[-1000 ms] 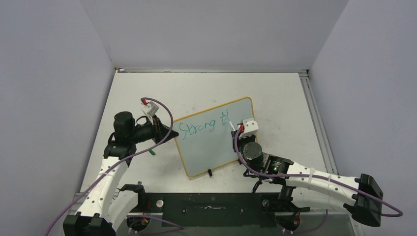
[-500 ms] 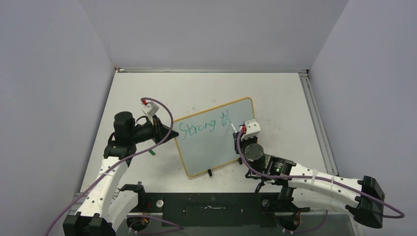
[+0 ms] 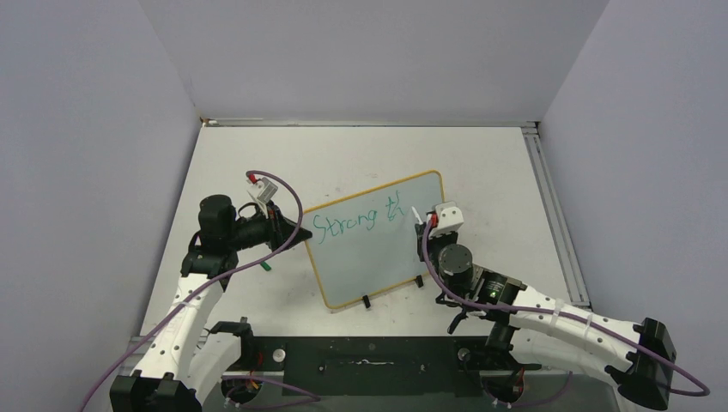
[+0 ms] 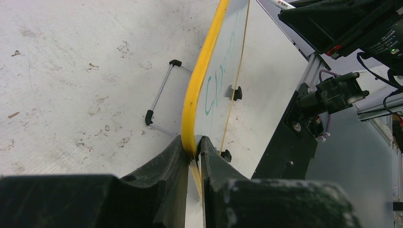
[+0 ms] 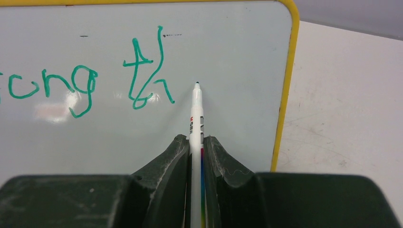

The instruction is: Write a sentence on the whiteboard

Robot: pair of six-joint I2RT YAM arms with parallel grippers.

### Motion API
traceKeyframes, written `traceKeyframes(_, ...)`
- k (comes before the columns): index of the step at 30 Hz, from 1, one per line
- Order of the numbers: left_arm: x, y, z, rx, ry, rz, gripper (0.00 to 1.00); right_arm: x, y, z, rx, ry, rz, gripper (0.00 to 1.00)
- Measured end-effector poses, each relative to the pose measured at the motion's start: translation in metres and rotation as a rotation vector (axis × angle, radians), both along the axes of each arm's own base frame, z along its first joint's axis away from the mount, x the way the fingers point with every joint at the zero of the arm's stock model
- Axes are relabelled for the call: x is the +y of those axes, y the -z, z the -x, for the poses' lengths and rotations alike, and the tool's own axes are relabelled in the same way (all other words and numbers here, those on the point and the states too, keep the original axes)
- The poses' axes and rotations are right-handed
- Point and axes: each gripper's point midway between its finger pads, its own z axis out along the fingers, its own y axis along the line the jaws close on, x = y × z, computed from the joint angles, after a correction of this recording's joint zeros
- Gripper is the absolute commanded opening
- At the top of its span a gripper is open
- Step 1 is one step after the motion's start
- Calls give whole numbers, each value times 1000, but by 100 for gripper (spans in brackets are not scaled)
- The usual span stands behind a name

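Marker (image 5: 195, 124), tip perhaps on whiteboard (image 5: 247, 61)

The whiteboard (image 5: 237, 128) has a smooth, glossy pale face that catches a soft glare at the left of the right wrist view. Its thin yellow frame (image 5: 285, 95) looks like plastic. The sentence (image 3: 348, 222) is flat green ink. The marker (image 5: 196, 118) has a smooth white plastic barrel. The right gripper (image 5: 195, 142) and left gripper (image 4: 192, 142) are dark, matt, grainy plastic. The table (image 4: 71, 71) is matt, off-white and scuffed.

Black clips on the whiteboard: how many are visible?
2, both on one long edge of the whiteboard: the far clip and the near clip, close to the left gripper. Others may be hidden.
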Motion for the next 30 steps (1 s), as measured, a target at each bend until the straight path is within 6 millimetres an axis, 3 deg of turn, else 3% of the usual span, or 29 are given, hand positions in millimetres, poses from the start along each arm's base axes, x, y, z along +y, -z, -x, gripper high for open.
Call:
traceKeyframes(15, 0, 0, 0, 0, -1, -1, 0, 15, -7, -11, -32, -45, 28, 5)
traceKeyframes(30, 0, 0, 0, 2, -1, -1, 0, 7, -7, -12, -15, -13, 13, 5)
